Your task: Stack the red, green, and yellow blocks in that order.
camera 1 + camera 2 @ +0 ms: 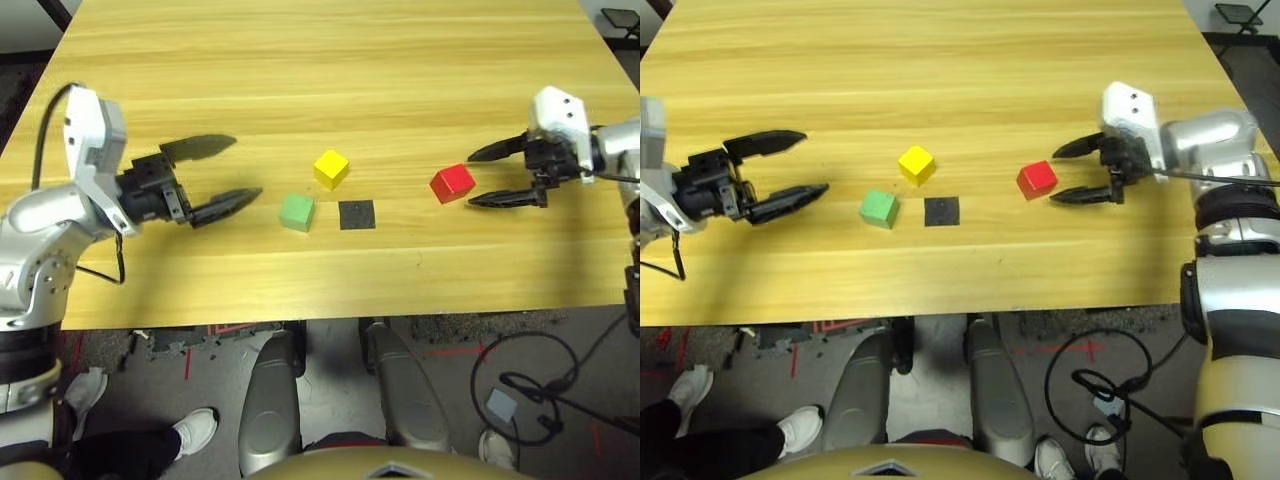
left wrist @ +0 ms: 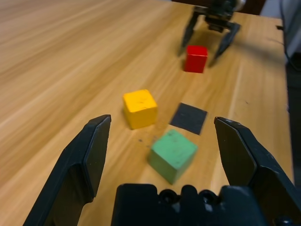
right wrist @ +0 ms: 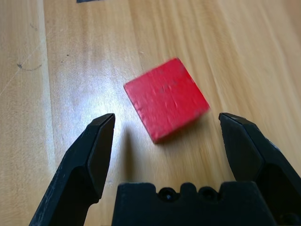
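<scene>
Red block (image 1: 452, 183) sitting flat on the wooden table (image 1: 300, 60), just ahead of the right gripper (image 1: 478, 177), not yet between the fingertips. Turned cornerwise to that claw in the right wrist view, one edge angled toward the gap. No contact with either black finger (image 3: 89, 160); bare wood visible on both sides of the cube. Right gripper spread wide, nothing held, tips pointing in toward the middle of the table.

Over to the other two. Green block (image 1: 297, 211) lying near the left gripper (image 1: 235, 170), a little ahead of its tips and closer to the near finger than the far one. Seen from the left wrist, sitting low in the gap line, still clear of both fingers. Yellow block (image 1: 331, 168) just beyond the green one, further out from the left claw and off toward the far finger's side, apart from green with a strip of wood between. Left gripper also splayed fully apart, gripping nothing, held roughly level above the tabletop.

Flat black square (image 1: 356, 214) beside the green block, on the side away from the left claw, between green and red. All three cubes separate, none stacked, each resting on the wood.

No lettering, logo or label readable on any cube, on the black square or on either claw.
</scene>
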{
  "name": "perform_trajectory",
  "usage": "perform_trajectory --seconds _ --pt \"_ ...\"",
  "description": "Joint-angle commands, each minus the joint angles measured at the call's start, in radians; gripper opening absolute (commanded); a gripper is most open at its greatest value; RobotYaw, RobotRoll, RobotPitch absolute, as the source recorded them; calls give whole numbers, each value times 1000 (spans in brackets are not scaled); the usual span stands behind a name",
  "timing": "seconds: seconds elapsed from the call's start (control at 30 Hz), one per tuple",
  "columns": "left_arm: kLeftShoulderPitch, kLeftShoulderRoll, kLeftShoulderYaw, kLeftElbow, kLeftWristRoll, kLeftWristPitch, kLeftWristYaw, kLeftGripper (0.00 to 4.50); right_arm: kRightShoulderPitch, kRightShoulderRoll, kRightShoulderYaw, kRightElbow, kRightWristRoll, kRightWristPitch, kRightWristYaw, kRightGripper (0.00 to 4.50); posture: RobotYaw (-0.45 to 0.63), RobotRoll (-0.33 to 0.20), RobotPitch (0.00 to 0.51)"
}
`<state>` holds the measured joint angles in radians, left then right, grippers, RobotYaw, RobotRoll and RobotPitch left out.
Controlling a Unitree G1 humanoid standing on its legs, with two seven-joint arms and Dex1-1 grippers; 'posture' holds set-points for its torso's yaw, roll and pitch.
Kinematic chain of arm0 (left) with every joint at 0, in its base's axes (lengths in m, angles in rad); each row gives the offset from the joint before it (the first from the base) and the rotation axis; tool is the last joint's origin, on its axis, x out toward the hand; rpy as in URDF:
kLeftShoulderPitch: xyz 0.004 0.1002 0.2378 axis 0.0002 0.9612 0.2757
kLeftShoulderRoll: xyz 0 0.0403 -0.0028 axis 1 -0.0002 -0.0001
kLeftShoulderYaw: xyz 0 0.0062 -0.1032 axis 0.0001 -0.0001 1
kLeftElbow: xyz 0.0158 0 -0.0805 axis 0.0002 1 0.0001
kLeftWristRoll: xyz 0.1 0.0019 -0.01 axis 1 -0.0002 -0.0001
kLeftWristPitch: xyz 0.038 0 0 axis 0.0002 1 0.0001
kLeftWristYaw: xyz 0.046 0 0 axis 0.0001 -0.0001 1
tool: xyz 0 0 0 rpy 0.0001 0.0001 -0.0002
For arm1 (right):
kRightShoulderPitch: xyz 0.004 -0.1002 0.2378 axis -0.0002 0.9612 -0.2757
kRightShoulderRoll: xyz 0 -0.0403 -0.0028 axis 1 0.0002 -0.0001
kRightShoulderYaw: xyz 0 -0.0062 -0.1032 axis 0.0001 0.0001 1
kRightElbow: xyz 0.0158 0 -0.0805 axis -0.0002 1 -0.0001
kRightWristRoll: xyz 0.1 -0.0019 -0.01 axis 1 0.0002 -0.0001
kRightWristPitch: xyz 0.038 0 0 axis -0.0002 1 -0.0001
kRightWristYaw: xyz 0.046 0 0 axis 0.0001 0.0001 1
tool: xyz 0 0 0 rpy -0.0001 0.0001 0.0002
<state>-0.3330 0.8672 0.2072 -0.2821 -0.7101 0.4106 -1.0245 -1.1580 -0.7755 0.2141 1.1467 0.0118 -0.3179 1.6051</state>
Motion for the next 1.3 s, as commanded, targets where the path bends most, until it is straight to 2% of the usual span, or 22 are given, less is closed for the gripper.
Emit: perform_trajectory --seconds 0.03,0.23,0.43,0.53,0.7,0.73,0.87,0.93,1.03,1.17,1.3 --pt "19 19 -5 -54 11 23 -6 4478 -24 26 5 55 -45 -60 5 4500 60 -136 251" --pt "29 20 -38 -101 6 57 -31 4478 -55 80 6 101 -107 -119 -23 4500 90 -135 254" --pt "20 13 -42 -122 1 83 -21 4478 -60 91 -4 112 -134 -137 -9 4500 101 -135 258" --pt "21 11 -43 -123 2 90 -19 4500 -61 83 -7 115 -141 -135 -9 3952 93 -137 260" --pt "5 3 -56 -111 6 95 -18 4500 -69 82 -23 113 -137 -120 -22 2179 80 -140 261" --pt "-1 2 -59 -108 7 96 -18 4500 -71 85 -29 110 -131 -115 -17 2067 80 -140 262" --pt "-18 -1 -70 -101 6 99 -22 4500 -85 113 -50 68 -95 -35 5 2084 75 -142 263" --pt "-37 1 -77 -95 4 105 -26 4500 -69 138 -19 -28 -63 43 9 2084 74 -143 262" --pt "-65 -3 -90 -85 5 112 -27 4500 4 160 25 -271 -4 238 9 2084 77 -145 261" --pt "-78 -13 -108 -79 11 114 -25 4500 103 183 41 -574 6 467 -8 2084 85 -150 261" --pt "-93 -26 -127 -73 21 116 -18 4500 135 210 81 -733 -6 607 -49 2084 103 -157 263"
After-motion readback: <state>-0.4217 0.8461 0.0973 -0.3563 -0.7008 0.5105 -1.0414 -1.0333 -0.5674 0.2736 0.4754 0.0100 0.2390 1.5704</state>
